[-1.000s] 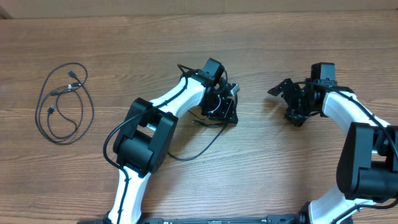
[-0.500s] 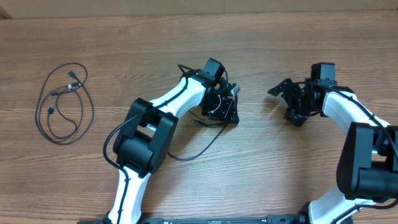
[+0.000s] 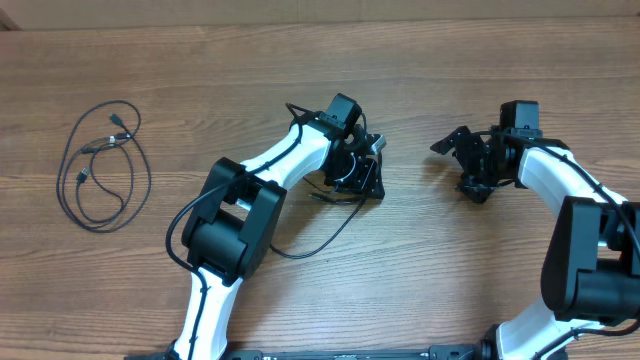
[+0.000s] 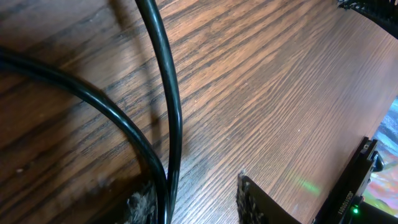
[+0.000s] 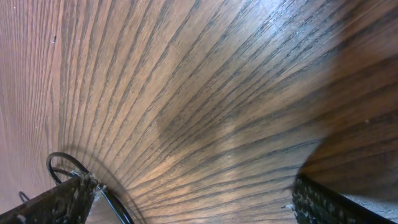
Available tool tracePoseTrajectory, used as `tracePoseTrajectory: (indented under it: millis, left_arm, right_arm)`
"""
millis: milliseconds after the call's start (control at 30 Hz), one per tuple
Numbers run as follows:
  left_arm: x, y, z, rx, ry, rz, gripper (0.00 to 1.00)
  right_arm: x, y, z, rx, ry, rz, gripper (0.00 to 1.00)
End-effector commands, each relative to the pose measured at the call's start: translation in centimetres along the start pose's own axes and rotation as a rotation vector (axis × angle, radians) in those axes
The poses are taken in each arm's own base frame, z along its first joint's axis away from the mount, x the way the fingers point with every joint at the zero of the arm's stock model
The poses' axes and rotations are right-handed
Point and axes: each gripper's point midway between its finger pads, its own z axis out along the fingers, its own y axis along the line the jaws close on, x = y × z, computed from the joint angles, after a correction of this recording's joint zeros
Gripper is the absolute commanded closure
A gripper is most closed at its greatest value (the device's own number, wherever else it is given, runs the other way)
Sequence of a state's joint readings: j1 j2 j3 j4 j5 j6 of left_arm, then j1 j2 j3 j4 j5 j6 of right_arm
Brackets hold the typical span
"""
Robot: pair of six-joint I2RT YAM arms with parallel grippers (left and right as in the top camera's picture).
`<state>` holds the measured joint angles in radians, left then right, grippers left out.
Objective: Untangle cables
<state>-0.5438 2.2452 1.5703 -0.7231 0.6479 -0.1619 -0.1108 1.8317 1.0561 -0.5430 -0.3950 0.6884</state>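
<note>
Overhead, a bundle of cables [image 3: 105, 142] lies coiled far out on the left of the surface [image 3: 450, 80], and a loose cord [image 3: 340, 226] trails beneath my left arm. My left jaws stand partly open over that cord, which runs beside one pad [image 4: 140, 208], unclamped. My right jaws gape wide on nothing. These cords look light, limp and slick, so I judge a pinch near a plug, clear of crossings, holds best.

Brown wood-grain table [image 3: 420, 80] lay bare along its far edge and between white-and-black left arm [image 3: 290, 158] and matching right arm [image 3: 548, 178], thin black coiled cable [image 3: 100, 165] sat well apart at far left, loose black cord [image 3: 338, 228] trailed just beside the left arm.
</note>
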Motion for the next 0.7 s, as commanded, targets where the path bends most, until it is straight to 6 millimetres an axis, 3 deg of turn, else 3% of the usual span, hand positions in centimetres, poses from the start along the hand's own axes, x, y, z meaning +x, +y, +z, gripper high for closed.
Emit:
tracePoseTrajectory:
  millis: [0, 433, 567, 600, 667]
  left_arm:
    - [4.1, 6.9, 4.0, -0.224, 0.125, -0.074, 0.57]
    - [4.1, 7.0, 4.0, -0.232, 0.125, -0.077, 0.57]
    - [3.9, 7.8, 3.8, -0.278, 0.113, -0.091, 0.48]
    - [3.8, 8.3, 3.7, -0.313, 0.103, -0.116, 0.41]
    - [3.7, 8.6, 3.5, -0.331, 0.095, -0.127, 0.36]
  right_arm:
    - [1.0, -3.6, 2.2, 0.109, 0.032, 0.031, 0.0]
    - [1.0, -3.6, 2.2, 0.109, 0.032, 0.031, 0.0]
    - [1.0, -3.6, 2.2, 0.109, 0.032, 0.031, 0.0]
    - [1.0, -3.6, 2.2, 0.109, 0.032, 0.031, 0.0]
    - [1.0, -3.6, 2.2, 0.109, 0.032, 0.032, 0.0]
